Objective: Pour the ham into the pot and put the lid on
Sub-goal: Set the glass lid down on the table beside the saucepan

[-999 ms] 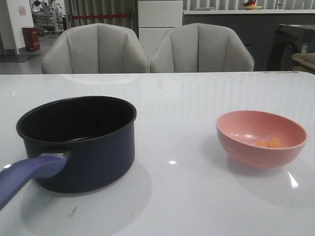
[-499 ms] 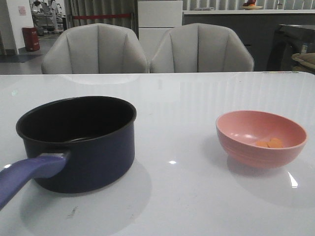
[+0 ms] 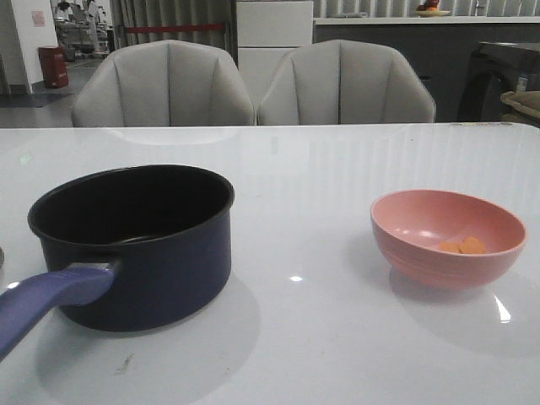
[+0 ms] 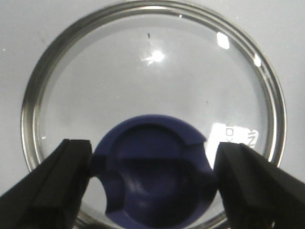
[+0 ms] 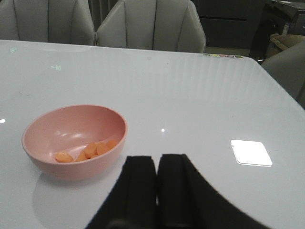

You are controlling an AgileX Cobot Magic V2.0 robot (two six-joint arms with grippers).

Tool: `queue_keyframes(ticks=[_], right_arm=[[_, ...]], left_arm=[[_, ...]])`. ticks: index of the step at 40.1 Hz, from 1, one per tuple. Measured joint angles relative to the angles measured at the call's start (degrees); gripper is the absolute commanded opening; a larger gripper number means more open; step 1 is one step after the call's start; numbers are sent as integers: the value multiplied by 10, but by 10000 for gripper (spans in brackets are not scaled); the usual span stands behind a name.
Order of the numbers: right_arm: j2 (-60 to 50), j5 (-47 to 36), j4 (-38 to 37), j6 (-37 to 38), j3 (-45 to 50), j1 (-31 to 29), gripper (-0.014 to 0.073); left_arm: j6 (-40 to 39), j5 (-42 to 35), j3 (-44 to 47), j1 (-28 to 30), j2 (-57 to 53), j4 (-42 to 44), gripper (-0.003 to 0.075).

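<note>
The lid (image 4: 152, 81), clear glass with a steel rim, fills the left wrist view. My left gripper (image 4: 152, 148) has its black fingers (image 4: 57, 181) against both sides of the lid's blue knob (image 4: 157, 176), shut on it. The navy pot (image 3: 135, 245) stands at the table's left with its purple handle (image 3: 46, 299) pointing toward me, and its inside is black with nothing visible in it. Several orange ham slices (image 3: 464, 246) (image 5: 88, 151) lie in the pink bowl (image 3: 447, 240) (image 5: 74, 143) on the right. My right gripper (image 5: 156, 160) is shut on nothing, hovering near the bowl's side.
Two grey chairs (image 3: 253, 84) stand behind the table's far edge. A bright light patch (image 5: 251, 152) reflects on the glossy white table (image 3: 321, 169). A thin grey sliver (image 3: 1, 256) shows at the front view's left edge beside the pot.
A small grey sliver has appeared at the left edge of the front view. Pot, bowl and ham have not moved.
</note>
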Motion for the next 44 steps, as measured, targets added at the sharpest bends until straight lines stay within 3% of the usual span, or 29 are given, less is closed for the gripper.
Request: queue_keyframes(ticks=[11,24,44], right_arm=[[0,0,0,0,0,0,150],[0,0,0,0,0,0,150],[0,0,0,0,0,0,150]], left_arm=[[0,39,-13,-1,-29,9,522],[0,31,9,-5,-186,11,522],[0,-174,222,-66,-573,11,522]])
